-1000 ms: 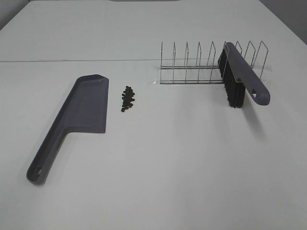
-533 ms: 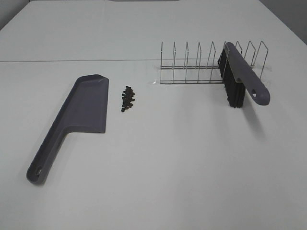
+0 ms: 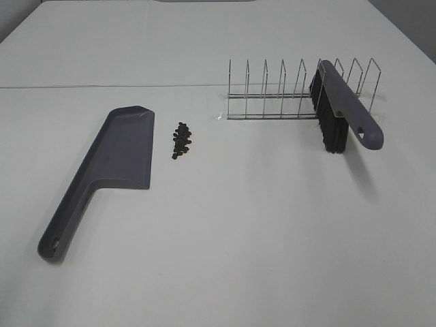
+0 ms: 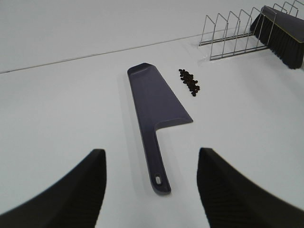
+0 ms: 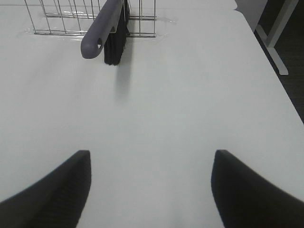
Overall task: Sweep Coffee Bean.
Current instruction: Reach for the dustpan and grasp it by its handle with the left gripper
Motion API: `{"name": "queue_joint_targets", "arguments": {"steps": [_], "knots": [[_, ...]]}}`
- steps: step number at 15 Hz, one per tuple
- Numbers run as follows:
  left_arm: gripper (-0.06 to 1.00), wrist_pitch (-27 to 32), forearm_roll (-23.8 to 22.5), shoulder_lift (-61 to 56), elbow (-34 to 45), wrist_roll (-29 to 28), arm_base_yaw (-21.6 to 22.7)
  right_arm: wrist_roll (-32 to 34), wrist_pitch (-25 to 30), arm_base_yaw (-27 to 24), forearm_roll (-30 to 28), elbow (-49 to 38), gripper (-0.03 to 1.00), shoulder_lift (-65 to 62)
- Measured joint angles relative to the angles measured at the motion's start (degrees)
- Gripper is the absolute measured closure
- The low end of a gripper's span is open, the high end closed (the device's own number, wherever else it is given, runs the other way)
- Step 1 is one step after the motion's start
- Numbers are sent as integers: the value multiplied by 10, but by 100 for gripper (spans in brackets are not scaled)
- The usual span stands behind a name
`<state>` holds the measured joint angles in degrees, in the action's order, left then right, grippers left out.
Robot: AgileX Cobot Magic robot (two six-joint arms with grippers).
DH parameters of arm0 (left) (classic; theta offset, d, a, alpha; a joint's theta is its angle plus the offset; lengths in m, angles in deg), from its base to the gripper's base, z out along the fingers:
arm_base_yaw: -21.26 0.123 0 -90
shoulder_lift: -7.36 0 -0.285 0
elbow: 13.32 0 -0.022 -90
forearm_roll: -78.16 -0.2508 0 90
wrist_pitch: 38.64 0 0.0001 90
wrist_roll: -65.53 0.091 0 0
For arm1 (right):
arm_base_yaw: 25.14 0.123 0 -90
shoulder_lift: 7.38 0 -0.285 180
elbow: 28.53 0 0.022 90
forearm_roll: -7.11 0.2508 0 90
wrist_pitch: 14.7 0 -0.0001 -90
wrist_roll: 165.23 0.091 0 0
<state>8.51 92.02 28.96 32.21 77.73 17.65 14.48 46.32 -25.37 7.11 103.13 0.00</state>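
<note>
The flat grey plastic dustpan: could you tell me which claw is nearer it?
Left. The left claw hangs near the dustpan handle; the right claw is off to its side, facing the grey black-bristled brush.

Nothing in these views carries writing, a label, a brand, a number or a sign that can be read. The grey dustpan (image 3: 122, 146), the brush (image 3: 344, 102), the wire rack (image 3: 266, 116) and the white table (image 3: 272, 238) all show plain surfaces. The coffee bean (image 3: 181, 139) pile is too small to show any marking.
</note>
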Motion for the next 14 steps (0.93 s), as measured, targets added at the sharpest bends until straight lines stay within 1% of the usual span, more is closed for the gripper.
{"name": "queue_joint_targets", "arguments": {"steps": [3, 4, 5, 6, 8, 12, 14], "knots": [[34, -88, 5, 145, 0, -2, 0, 0, 0, 0, 0, 0, 29, 0], [32, -115, 18, 205, -3, -2, 0, 0, 0, 0, 0, 0, 29, 0], [32, -126, 24, 230, -7, -2, 0, 0, 0, 0, 0, 0, 29, 0], [32, -140, 36, 294, -18, -2, 0, 0, 0, 0, 0, 0, 29, 0], [32, -145, 52, 418, -63, -2, -1, 0, 0, 0, 0, 0, 29, 0], [32, -116, 61, 647, -174, -2, -1, 0, 0, 0, 0, 0, 29, 0], [32, -113, 60, 720, -193, -10, -7, 0, 0, 0, 0, 0, 29, 0]]}}
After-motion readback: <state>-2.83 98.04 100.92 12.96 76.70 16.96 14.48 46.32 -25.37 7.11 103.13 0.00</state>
